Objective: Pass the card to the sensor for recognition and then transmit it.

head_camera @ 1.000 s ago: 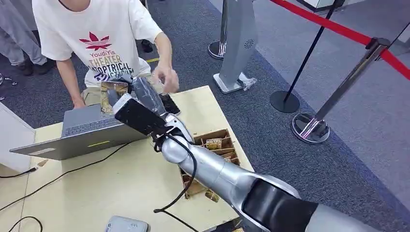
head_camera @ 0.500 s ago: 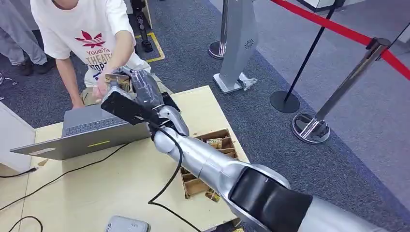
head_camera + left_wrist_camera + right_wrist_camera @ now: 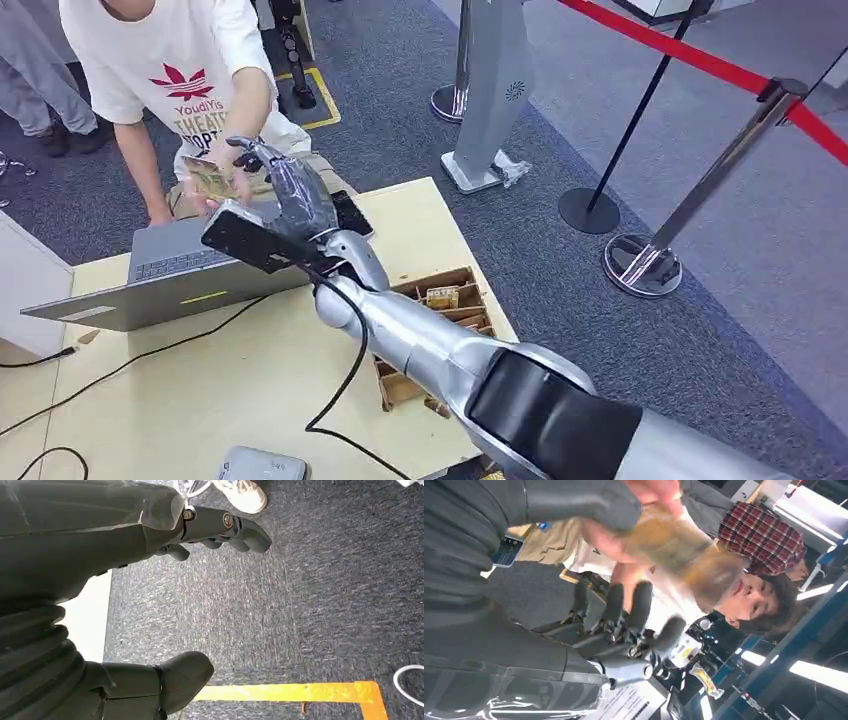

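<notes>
Card (image 3: 208,176) looks thin, light, stiff: you should pinch its free edge. Right hand (image 3: 272,180) fingers are spread; they grip nothing. Left hand (image 3: 150,580) hangs open, empty.

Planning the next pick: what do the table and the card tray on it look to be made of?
The table looks like pale plywood or laminate: matte, flat, light tan. The card tray looks like bare brown cardboard or thin wood, with thin slotted dividers and raw edges; I cannot tell which.

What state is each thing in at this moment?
card: in the person's hand, at the right hand's fingertips
right hand: raised, fingers spread
left hand: holding nothing, fingers apart, above the carpet
laptop: open on the table
</notes>
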Motion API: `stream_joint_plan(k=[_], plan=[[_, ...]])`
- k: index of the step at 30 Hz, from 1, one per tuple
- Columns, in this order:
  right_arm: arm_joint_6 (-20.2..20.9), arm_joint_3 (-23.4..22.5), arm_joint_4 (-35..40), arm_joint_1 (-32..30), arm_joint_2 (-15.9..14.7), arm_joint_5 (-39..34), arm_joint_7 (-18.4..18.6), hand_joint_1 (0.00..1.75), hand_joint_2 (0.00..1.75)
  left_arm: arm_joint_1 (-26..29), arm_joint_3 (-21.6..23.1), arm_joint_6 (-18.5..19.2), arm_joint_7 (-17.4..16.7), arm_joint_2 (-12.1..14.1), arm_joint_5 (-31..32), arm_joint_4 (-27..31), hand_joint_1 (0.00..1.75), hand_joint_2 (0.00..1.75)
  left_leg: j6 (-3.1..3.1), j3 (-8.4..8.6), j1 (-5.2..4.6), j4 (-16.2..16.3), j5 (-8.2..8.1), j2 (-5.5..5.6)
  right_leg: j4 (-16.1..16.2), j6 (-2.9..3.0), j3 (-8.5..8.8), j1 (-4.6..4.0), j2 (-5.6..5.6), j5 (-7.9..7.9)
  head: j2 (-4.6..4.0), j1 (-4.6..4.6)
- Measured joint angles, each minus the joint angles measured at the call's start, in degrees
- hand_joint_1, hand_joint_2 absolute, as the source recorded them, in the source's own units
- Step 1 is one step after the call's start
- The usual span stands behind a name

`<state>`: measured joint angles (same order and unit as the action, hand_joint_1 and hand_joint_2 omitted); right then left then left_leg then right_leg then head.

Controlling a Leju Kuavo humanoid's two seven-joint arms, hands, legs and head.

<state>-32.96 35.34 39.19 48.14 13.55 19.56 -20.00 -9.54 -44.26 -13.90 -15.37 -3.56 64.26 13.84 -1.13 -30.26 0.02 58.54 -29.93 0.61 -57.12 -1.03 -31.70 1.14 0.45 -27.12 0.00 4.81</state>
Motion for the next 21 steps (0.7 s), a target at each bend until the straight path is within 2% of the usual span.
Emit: stream_joint_plan(k=[11,16,21], plan=[[0.5,0.1,1.2,-1.9,0.8,0.1,-1.6,0.00,1.75,0.1,0.0,-0.4,0.1,0.0,-1.4,-0.2,0.00,1.75,0.00,-0.01,0.00,0.0,0.00,0.00,0.0,0.00,0.00,0.00,0.00,0.00,0.00,0.00],[1.7,1.0,10.2,-6.3,0.1,2.0,-1.2,0.00,1.75,0.7,-0.2,-1.0,1.3,0.1,-2.8,-0.3,0.00,1.75,0.00,-0.01,0.00,0.0,-0.01,0.00,0.0,0.01,-0.04,-0.01,-0.01,-0.02,0.00,0.00],[1.5,2.6,21.9,-12.2,-3.7,6.2,1.0,0.00,1.75,2.0,-1.2,-1.4,2.8,0.4,-4.4,-0.3,0.00,1.75,0.00,-0.04,0.00,0.0,-0.02,0.00,0.1,0.01,-0.04,0.00,0.00,-0.03,0.00,0.00]])
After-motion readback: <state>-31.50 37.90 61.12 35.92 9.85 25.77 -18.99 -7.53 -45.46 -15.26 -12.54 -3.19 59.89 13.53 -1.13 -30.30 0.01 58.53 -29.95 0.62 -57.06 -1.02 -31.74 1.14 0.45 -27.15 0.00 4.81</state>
